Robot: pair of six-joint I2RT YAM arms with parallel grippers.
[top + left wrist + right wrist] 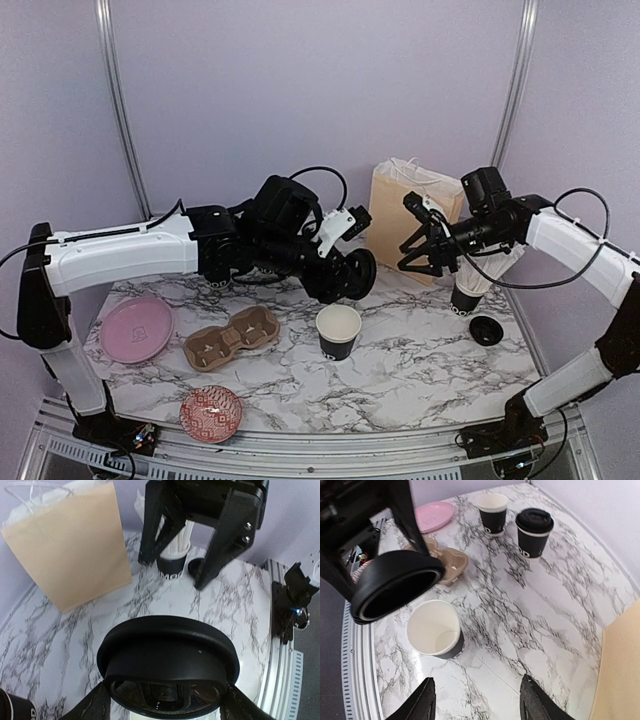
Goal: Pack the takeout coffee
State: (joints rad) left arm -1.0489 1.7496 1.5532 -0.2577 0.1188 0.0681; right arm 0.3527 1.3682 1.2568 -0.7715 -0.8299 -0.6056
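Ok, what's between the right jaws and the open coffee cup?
Nothing stands there: in the right wrist view only bare marble table shows between the right gripper and the open cup. The black lid hangs off to one side.

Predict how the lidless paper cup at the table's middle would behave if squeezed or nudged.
The lidless cup looks empty, its white bottom showing, so probably light and apt to slide or tip when nudged. With nothing bracing its rim, the paper wall likely dents under a firm squeeze.

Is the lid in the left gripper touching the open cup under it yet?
Apart. Right wrist view shows marble between the lid and the open cup.
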